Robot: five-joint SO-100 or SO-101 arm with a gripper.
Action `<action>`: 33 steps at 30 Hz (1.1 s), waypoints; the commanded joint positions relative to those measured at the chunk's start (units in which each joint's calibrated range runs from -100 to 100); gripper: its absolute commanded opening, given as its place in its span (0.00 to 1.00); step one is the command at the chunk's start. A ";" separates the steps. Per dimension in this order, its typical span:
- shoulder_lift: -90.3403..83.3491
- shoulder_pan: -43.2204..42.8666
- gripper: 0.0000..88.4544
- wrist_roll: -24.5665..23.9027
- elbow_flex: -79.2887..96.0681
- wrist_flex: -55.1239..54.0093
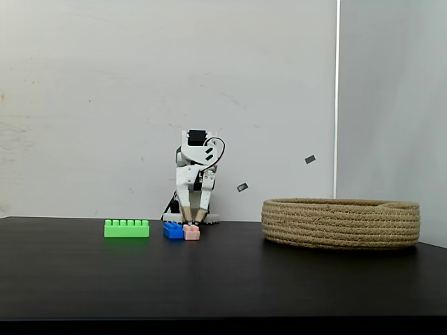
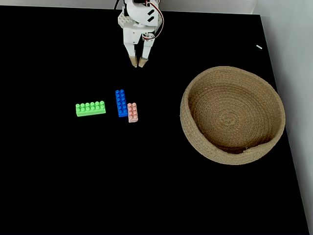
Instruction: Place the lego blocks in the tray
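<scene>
1. Fixed view from above: the black table (image 2: 58, 186) carries everything, with the tray (image 2: 232, 115), a coiled rope basket, at the right, well apart from the bricks.
2. My pincer (image 2: 139, 63) hangs near the far edge, tips down, slightly parted and holding nothing, as far as I can judge.
3. The green lego block (image 2: 90, 108) lies leftmost.
4. The blue lego block (image 2: 121, 103) lies just right of it.
5. The pink lego block (image 2: 132, 112) lies against the blue one's right side.
</scene>
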 commanded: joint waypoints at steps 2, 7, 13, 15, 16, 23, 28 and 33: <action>4.59 0.31 0.21 0.68 -5.65 -1.48; 11.64 1.55 0.28 1.47 -11.40 -3.65; 21.52 4.35 0.33 3.47 -18.42 -7.64; 25.91 5.18 0.34 4.15 -21.43 -9.14; 28.40 5.59 0.35 4.54 -23.16 -9.39; 43.88 8.14 0.36 6.45 -34.38 -9.81; 50.76 10.45 0.37 8.50 -38.85 -12.47; 56.26 12.35 0.38 10.79 -43.77 -12.47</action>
